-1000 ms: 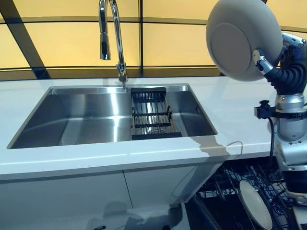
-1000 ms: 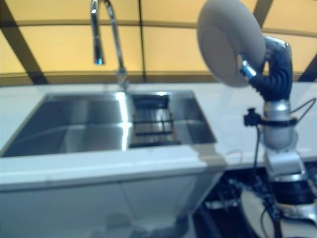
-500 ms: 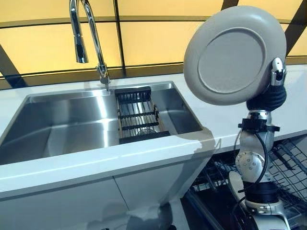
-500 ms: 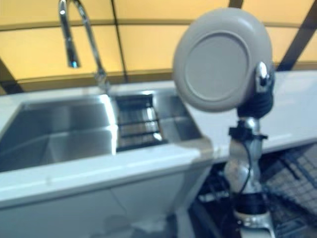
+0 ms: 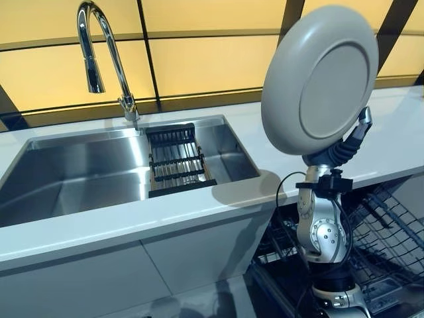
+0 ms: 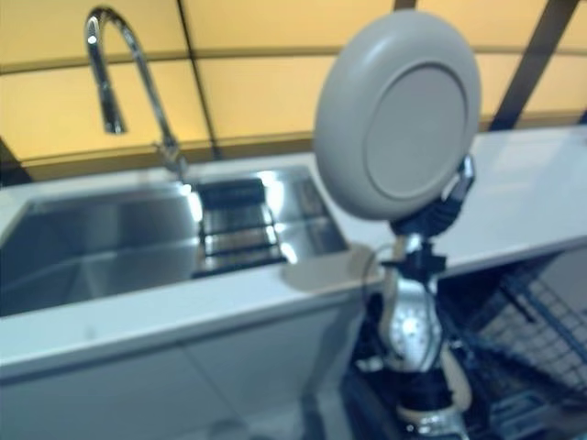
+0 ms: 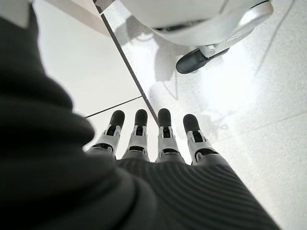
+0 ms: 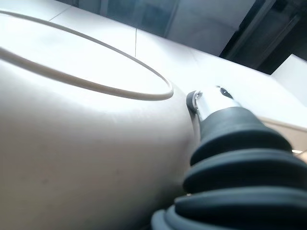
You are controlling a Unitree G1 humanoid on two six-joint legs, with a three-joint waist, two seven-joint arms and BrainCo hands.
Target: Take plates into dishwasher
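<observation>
I've got the plate (image 5: 321, 79) up on edge in the right hand (image 5: 351, 138), fingers clamped on its rim, held high over the counter (image 5: 199, 212) to clear it. Rack (image 5: 391, 232) sits below, near right. Left hand (image 7: 153, 139) idle by the floor, fingers straight, holding nothing.

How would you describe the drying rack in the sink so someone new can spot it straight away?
Start at the wide stainless steel sink set in the white countertop, below the curved chrome tap. At the basin's right end sits a small black-framed rack with metal bars running across it. It is the only dark, slatted thing in the otherwise smooth, shiny basin.
</observation>
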